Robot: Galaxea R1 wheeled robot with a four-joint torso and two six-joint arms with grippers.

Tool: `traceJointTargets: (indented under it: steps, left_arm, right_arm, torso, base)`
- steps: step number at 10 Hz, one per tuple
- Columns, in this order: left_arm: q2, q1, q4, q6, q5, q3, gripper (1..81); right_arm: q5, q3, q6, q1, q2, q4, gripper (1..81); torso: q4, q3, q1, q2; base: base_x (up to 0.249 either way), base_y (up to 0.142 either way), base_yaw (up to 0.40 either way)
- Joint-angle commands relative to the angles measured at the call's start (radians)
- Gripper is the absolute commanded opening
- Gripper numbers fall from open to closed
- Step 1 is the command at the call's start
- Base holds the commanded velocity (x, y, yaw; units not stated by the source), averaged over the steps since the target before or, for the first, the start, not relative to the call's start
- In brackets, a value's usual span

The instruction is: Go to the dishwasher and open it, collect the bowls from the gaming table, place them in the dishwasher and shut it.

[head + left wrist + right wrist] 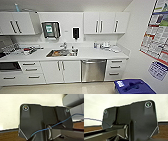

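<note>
The dishwasher [93, 70] is a brushed steel front under the white counter [100, 53], right of the sink. Its door is closed, and a bar handle runs along the top edge. It stands straight ahead of me, a short way across the pale floor. The bowls and the gaming table are out of view. In both wrist views a dark robot plate sits in front of a pale wall and a brown floor.
A blue bin [133, 86] stands on the floor at the near right, in front of a wall with posters [156, 37]. White drawers [115, 67] flank the dishwasher on its right and cabinet doors [61, 71] on its left. The sink [61, 53] holds dishes.
</note>
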Motion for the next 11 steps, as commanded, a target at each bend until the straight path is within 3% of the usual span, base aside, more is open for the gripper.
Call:
traceJointTargets:
  steps: [1, 11]
  left_arm:
    - [-0.012, -0.035, -0.006, -0.002, 0.038, 0.008, 81.1]
    - [-0.013, -0.027, -0.005, -0.002, 0.037, 0.013, 81.1]
  right_arm:
    - [-0.054, 0.010, -0.004, 0.042, -0.016, -0.006, 81.1]
    - [-0.054, 0.001, -0.004, 0.042, -0.024, -0.003, 81.1]
  torso:
    - [0.000, 0.000, 0.000, 0.000]
    - [0.000, 0.000, 0.000, 0.000]
  base:
    - [0.155, 0.000, 0.000]
    - [0.164, 0.000, 0.000]
